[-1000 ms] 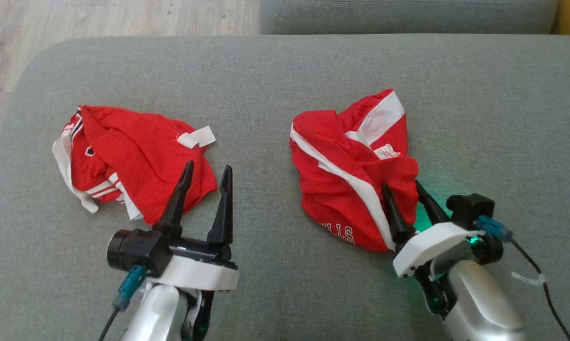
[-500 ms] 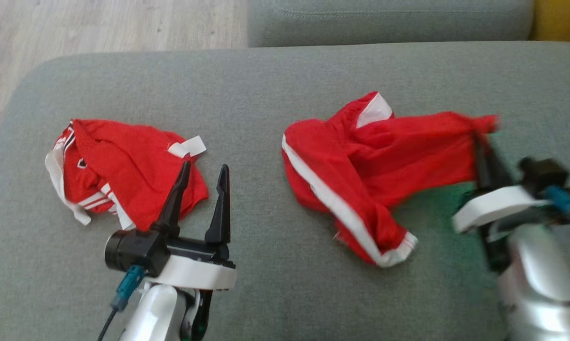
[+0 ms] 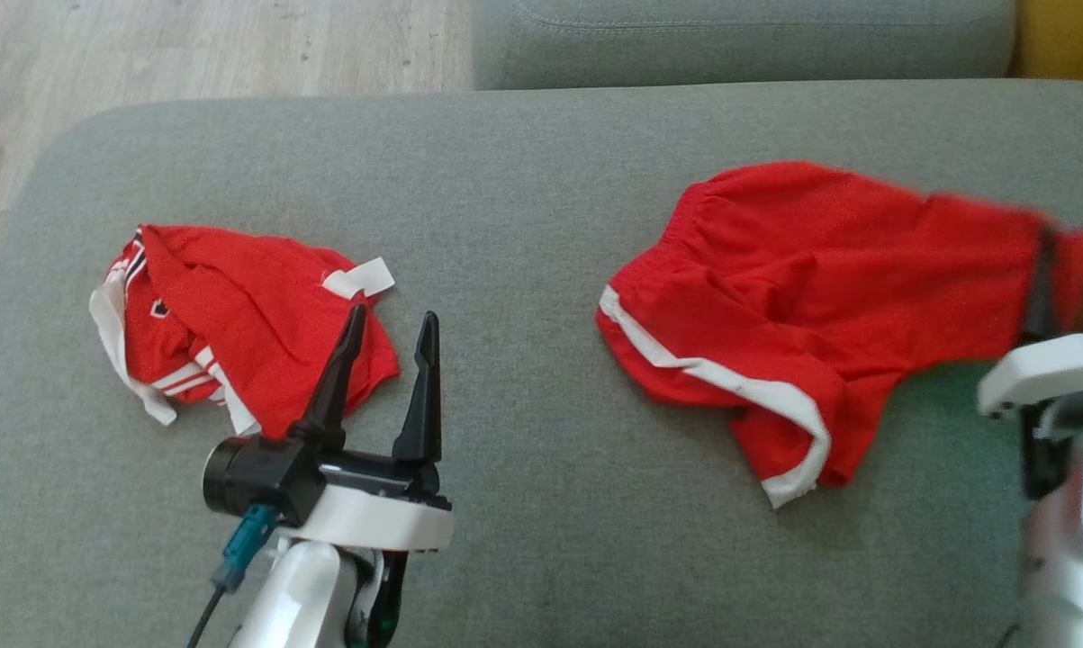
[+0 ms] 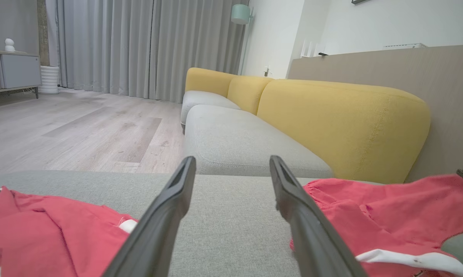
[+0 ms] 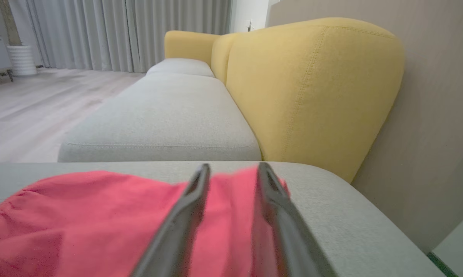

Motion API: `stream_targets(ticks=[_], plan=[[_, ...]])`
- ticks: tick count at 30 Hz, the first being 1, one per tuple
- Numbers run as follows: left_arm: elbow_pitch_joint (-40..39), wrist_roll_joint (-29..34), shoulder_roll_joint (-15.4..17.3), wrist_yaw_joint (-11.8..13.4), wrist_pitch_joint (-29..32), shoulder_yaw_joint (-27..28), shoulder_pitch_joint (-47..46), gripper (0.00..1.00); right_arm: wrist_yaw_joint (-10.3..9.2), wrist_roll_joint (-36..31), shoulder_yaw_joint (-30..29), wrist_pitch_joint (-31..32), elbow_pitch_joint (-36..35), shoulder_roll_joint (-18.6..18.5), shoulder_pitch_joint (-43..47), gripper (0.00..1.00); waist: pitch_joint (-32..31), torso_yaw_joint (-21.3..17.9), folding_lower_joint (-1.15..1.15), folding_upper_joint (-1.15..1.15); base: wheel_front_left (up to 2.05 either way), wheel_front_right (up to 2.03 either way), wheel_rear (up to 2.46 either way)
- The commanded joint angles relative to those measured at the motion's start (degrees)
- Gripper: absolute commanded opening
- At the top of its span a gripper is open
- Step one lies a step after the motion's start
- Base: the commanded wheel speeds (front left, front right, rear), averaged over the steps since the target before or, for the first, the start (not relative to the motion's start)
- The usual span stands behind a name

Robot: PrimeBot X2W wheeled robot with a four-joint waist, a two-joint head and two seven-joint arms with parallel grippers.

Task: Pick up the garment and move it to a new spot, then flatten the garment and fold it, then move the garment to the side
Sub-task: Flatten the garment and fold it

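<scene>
Right gripper (image 3: 1077,236) at right edge lets go of red shorts (image 3: 802,261) at one edge; left gripper (image 3: 394,315) idles lower left, jaws apart.

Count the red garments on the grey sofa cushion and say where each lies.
2. A crumpled red garment lies on the cushion's left side, beyond the open left gripper. The red shorts lie spread on the right, one end between the right gripper's opening jaws. None seems hidden.

Left hand (image 3: 394,315) fingers spread, right hand (image 3: 1075,261) releasing garment (image 3: 820,252)
</scene>
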Motion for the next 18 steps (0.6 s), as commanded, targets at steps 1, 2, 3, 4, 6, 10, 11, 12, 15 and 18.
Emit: stream_targets(ticks=[1, 2, 3, 4, 6, 10, 11, 12, 15, 18], plan=[[-1.9, -0.4, 0.0, 0.2, -0.5, 1.7, -1.7, 1.0, -0.04, 0.2, 1.9, -1.6, -2.6, 1.3, -1.6, 1.0, 0.0, 0.1, 0.0, 0.0, 0.0, 0.0, 0.0], [-1.8, -0.3, 0.0, 0.2, -0.5, 1.8, -1.6, 1.0, -0.04, 0.6, 2.3, -2.2, -3.1, 1.7, -1.0, 1.0, -0.1, 0.1, 0.0, 0.0, 0.0, 0.0, 0.0], [-1.8, -0.3, 0.0, 0.2, -0.5, 1.8, -1.6, 1.0, -0.04, 0.6, 2.3, -2.2, -3.1, 1.7, -1.0, 1.0, -0.1, 0.1, 0.0, 0.0, 0.0, 0.0, 0.0], [-1.8, -0.3, 0.0, 0.1, -0.5, 1.9, -1.6, 1.0, -0.04, 1.4, 3.2, -2.6, -3.8, 2.0, -0.4, 1.0, -0.1, 0.2, 0.0, 0.0, 0.0, 0.0, 0.0], [-1.7, -0.3, 0.0, 0.1, -0.5, 2.0, -1.5, 1.0, -0.04, 3.6, 5.2, -3.2, -5.6, 2.3, 1.6, 1.0, -0.4, 0.1, 0.0, 0.0, 0.0, 0.0, 0.0], [-1.7, -0.2, 0.0, 0.3, -0.5, 2.5, -0.9, 1.0, -0.04, 10.7, 11.2, -3.6, -9.9, 2.5, 7.5, 1.0, -1.4, -0.6, 0.0, 0.0, 0.0, 0.0, 0.0], [-1.7, -0.1, 0.0, 0.3, -0.5, 2.6, -0.8, 1.0, -0.04, 12.4, 12.7, -3.6, -11.5, 2.5, 9.2, 1.0, -1.6, -0.9, 0.0, 0.0, 0.0, 0.0, 0.0], [-1.8, -0.1, 0.0, 0.3, -0.5, 2.8, -0.6, 1.0, -0.04, 13.5, 14.2, -3.6, -13.2, 2.5, 11.1, 1.0, -1.8, -1.2, 0.0, 0.0, 0.0, 0.0, 0.0], [-2.0, 0.0, 0.0, 0.2, -0.5, 3.1, -0.1, 1.0, -0.04, 16.1, 17.7, -3.6, -17.7, 2.5, 16.5, 1.0, -2.1, -2.3, 0.0, 0.0, 0.0, 0.0, 0.0], [-2.0, 0.0, 0.0, 0.1, -0.5, 3.1, 0.2, 1.0, -0.04, 17.2, 20.1, -3.6, -19.4, 2.5, 21.2, 1.0, -2.5, -3.2, 0.0, 0.0, 0.0, 0.0, 0.0]])
